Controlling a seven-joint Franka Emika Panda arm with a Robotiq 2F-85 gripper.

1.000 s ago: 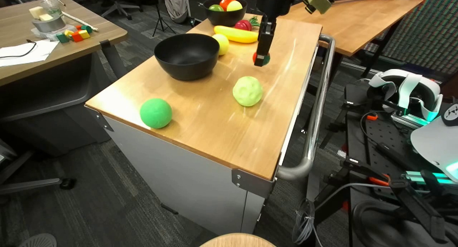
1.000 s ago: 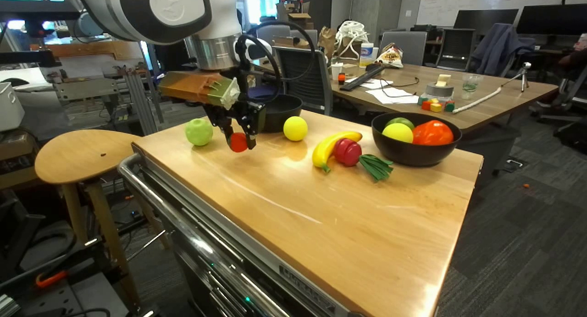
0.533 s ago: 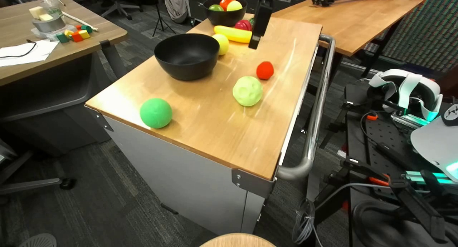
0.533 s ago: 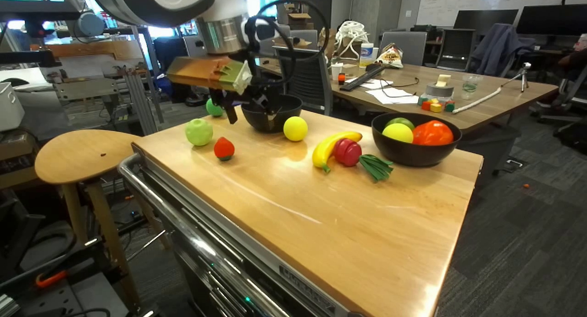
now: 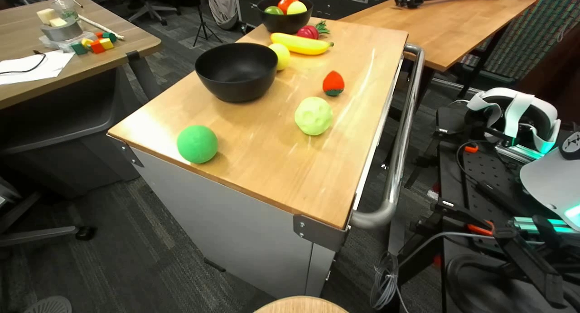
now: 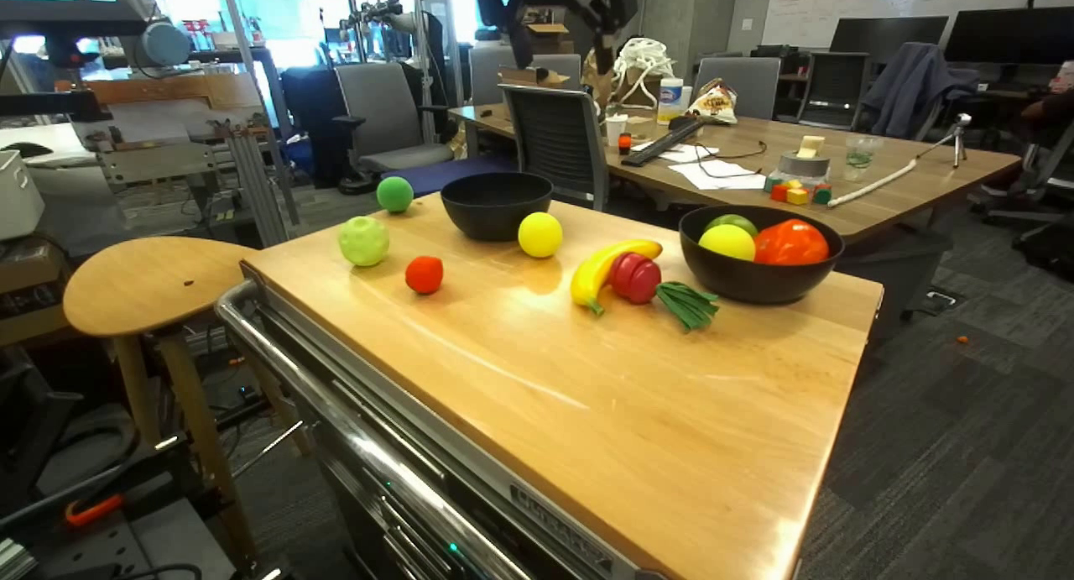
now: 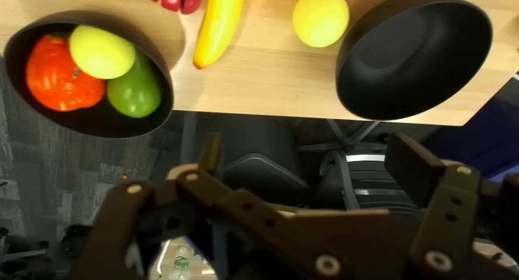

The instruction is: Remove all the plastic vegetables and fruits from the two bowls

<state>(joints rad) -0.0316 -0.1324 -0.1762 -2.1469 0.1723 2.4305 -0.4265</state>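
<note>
One black bowl (image 6: pixel 759 269) holds a red tomato (image 6: pixel 791 242), a yellow ball (image 6: pixel 728 242) and a dark green fruit (image 7: pixel 135 87). Nothing shows inside the other black bowl (image 7: pixel 413 57). On the cart top lie a small red piece with a green end (image 5: pixel 333 83), a pale green ball (image 5: pixel 313 116), a bright green ball (image 5: pixel 197 144), another yellow ball (image 6: pixel 540 235), a banana (image 6: pixel 606 271) and a dark red vegetable with green leaves (image 6: pixel 635 278). My gripper (image 6: pixel 564 64) is high above the cart, its fingers wide apart and holding nothing; the wrist view shows it beyond the bowls' side.
The wooden cart top (image 6: pixel 537 395) has a metal rail (image 5: pixel 403 136) along a long side. A round stool (image 6: pixel 151 282) stands by one end. An office chair (image 6: pixel 554 135) and a long table with clutter (image 6: pixel 889 177) stand behind.
The red piece was between my fingers a second ago; it has been let go and rests on the cart top, turned over slightly. My opened gripper has risen well above the cart.
</note>
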